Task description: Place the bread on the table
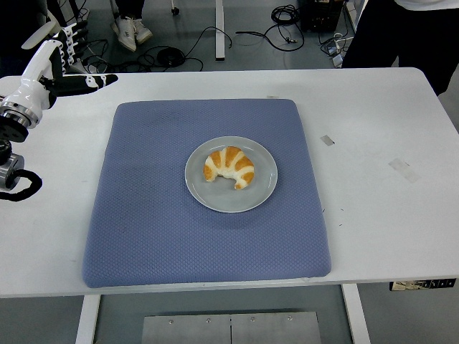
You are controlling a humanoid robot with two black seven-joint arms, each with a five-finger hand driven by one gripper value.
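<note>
A white counter (380, 129) carries a blue quilted mat (143, 215), laid flat and reaching almost to the counter's near edge. To the right of the mat, two small pale strips, possibly tape (403, 170), lie on the bare surface, the smaller one (327, 140) just beside the mat's edge.

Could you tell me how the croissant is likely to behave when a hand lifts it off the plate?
The croissant looks puffy, so it is probably light and may crush under a firm squeeze. Its curved shape lies flat on the plate, so rolling seems unlikely. The smooth plate, resting on the mat, might slide if pushed sideways.
</note>
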